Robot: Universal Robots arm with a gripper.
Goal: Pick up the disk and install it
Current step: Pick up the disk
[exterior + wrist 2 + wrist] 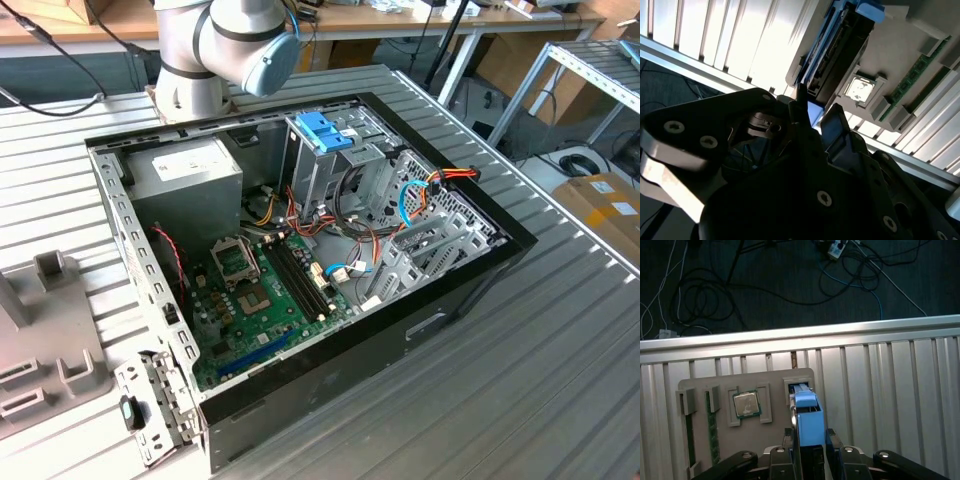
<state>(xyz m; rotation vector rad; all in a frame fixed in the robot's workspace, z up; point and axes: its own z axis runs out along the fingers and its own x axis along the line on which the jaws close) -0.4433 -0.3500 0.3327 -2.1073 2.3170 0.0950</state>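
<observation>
The disk [808, 412] stands on edge in a slot of a grey holder tray [775, 382], its blue carrier frame facing the camera in the first wrist view. My gripper [810, 440] straddles the near end of it, one side on each flat face. In the second wrist view the disk [840, 45] runs away from the gripper [816, 112], with a strip of blue showing in the gap. The disk still sits in its slot.
The tray also holds a processor chip [746, 404] and memory sticks [712, 435]. It lies on a ribbed metal table [890, 390] near the edge, with cables on the floor beyond. The exterior view shows the open computer case [480, 270], its drive cage with blue clip [325, 130] and the arm [230, 45].
</observation>
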